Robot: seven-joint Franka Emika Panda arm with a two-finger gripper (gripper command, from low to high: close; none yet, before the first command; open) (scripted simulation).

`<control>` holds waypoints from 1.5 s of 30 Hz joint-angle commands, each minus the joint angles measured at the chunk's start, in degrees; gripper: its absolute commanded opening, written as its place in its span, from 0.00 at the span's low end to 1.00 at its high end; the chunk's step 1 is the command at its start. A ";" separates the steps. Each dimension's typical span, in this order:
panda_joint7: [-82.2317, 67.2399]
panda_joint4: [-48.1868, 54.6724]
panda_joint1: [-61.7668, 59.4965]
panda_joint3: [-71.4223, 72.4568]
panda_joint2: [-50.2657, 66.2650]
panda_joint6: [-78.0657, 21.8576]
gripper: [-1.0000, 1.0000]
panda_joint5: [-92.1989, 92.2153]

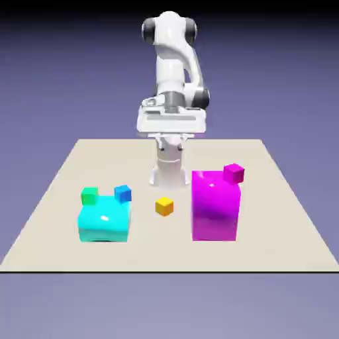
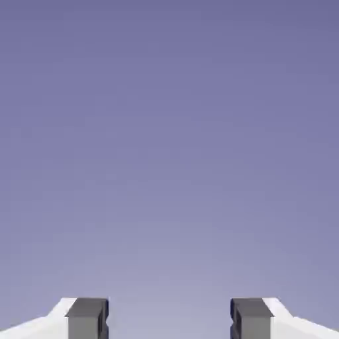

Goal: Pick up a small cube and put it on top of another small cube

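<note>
In the hand view we log the gripper [image 2: 169, 321] as cut short, its two fingers [image 2: 86, 326] running off the bottom edge. From outside, its tips are too small for us to read, and the hand [image 1: 171, 120] hides part of the arm [image 1: 171, 66] behind it. Below the gripper, toward the exterior view's right, magenta cube [image 1: 234, 173] and magenta block [image 1: 214, 206] blur together where they overlap.

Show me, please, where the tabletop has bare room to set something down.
Bare: the front strip before the cyan block and magenta block, and either side of the orange cube. Crowded: the cyan block's top.
</note>
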 commanded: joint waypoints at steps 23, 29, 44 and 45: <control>-9.38 -13.91 20.06 -25.12 33.03 -15.68 0.50 -38.42; -5.31 -12.81 21.01 -27.95 42.85 -6.94 0.00 -43.64; -18.38 -11.17 18.78 -23.24 21.44 -29.54 0.00 -30.29; -20.26 -9.09 17.87 -24.02 21.54 -30.86 0.00 -29.96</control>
